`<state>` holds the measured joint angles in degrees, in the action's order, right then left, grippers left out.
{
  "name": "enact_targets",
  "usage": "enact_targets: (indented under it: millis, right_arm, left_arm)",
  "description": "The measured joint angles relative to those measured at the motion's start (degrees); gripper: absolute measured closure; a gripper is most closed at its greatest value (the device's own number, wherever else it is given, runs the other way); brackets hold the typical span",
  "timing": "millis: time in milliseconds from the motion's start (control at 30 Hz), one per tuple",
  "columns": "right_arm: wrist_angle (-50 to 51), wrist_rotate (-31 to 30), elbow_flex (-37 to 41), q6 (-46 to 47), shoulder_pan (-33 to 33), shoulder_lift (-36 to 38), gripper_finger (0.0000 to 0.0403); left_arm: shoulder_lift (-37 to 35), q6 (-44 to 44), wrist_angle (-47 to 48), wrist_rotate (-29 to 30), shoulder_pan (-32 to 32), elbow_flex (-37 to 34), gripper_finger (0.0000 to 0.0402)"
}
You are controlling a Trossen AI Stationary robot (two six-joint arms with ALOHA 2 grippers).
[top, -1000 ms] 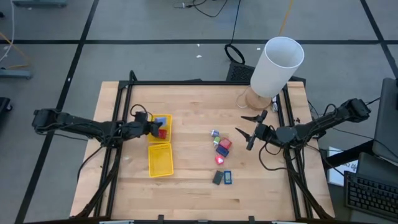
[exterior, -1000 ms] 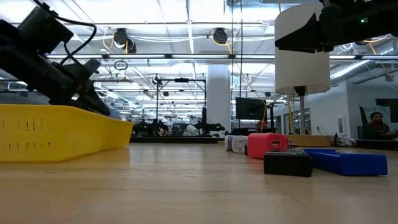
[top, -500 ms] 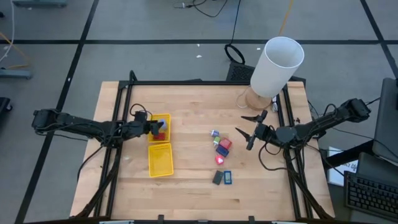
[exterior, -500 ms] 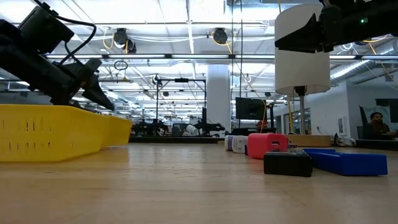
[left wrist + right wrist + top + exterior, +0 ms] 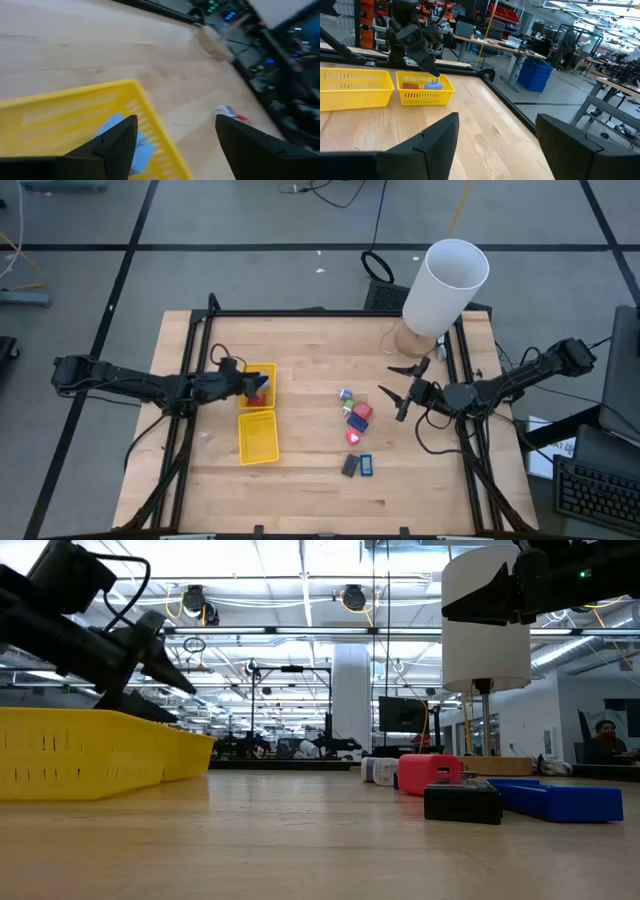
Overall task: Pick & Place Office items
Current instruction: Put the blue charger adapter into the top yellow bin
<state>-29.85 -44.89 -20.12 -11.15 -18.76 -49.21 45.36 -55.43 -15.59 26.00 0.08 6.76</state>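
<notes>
The yellow two-compartment tray [image 5: 258, 435] lies on the table's left half. In its far compartment rest a red piece [image 5: 410, 85] and a blue piece [image 5: 112, 127]. My left gripper [image 5: 253, 385] hovers open just above that compartment, holding nothing. Several office items lie in a loose group right of centre: a lilac chunk [image 5: 346, 394], a red chunk [image 5: 362, 411], a blue chunk [image 5: 356, 422], a dark grey flat piece [image 5: 350, 465] and a blue flat piece [image 5: 366, 465]. My right gripper [image 5: 400, 387] waits open to their right, above the table.
A big white cylinder [image 5: 445, 285] stands on a wooden base at the far right corner. A black frame [image 5: 300, 312] runs along the table's far edge and sides. Bare wood lies between the tray and the group of pieces.
My left gripper has opened over the tray's far compartment, then risen a little and tipped its fingers up toward level. The blue piece now lies in the compartment beside the red one. My right arm has kept still.
</notes>
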Motion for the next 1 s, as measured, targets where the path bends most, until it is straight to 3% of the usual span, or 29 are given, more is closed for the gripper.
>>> enact_targets:
  millis: [367,567,733,1000]
  right_arm:
    - [0.00,-0.01,-0.02,0.01,0.03,0.00,0.0149]
    - [-0.04,0.01,-0.02,0.02,0.39,0.00,0.0149]
    - [0.12,0.09,-0.02,1.96,1.74,0.02,0.0149]
    - [1.59,0.17,-0.02,2.95,1.94,0.00,0.0149]
  left_arm:
    - [0.00,-2.49,-1.97,-3.63,-0.63,0.06,0.0160]
    - [0.14,1.35,5.33,-2.49,-1.74,4.43,0.0159]
    - [5.30,0.04,13.13,0.06,-2.62,9.16,0.0158]
    - [14.97,-0.03,14.41,-0.55,-2.69,15.62,0.0158]
